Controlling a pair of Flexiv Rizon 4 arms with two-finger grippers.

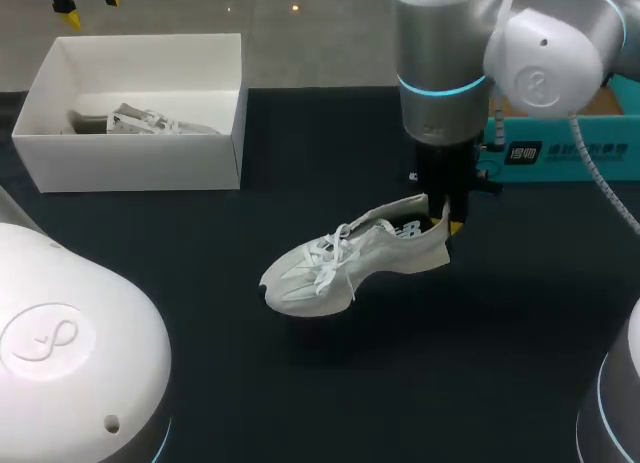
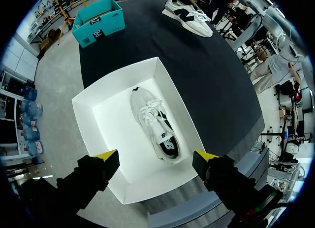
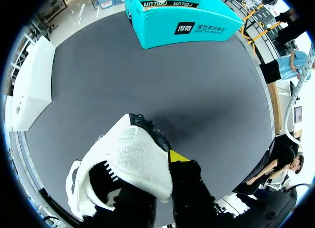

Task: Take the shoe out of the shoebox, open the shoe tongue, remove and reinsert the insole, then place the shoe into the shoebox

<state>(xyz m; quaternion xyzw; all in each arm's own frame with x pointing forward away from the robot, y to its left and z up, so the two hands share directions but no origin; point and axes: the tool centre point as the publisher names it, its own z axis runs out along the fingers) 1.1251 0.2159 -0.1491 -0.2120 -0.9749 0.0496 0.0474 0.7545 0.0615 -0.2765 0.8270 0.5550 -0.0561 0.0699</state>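
A white sneaker (image 1: 345, 258) with a black lining hangs above mid-table, toe toward the front left. My right gripper (image 1: 446, 219) is shut on its heel collar from above. In the right wrist view the heel (image 3: 129, 156) fills the space between the fingers, and one yellow fingertip (image 3: 177, 156) shows beside it. The open white shoebox (image 1: 140, 163) stands at the back left with a second white sneaker (image 1: 150, 123) inside. My left gripper (image 1: 88, 5) hangs open above the box. Its wrist view looks straight down on the box (image 2: 101, 114) and that sneaker (image 2: 157, 127), with the gripper (image 2: 155, 157) spread wide.
A teal cardboard box (image 1: 560, 148) stands at the back right, behind the right arm, also seen as the teal box (image 3: 182, 16) ahead of the right gripper. Dark tabletop lies between the shoebox and the held sneaker.
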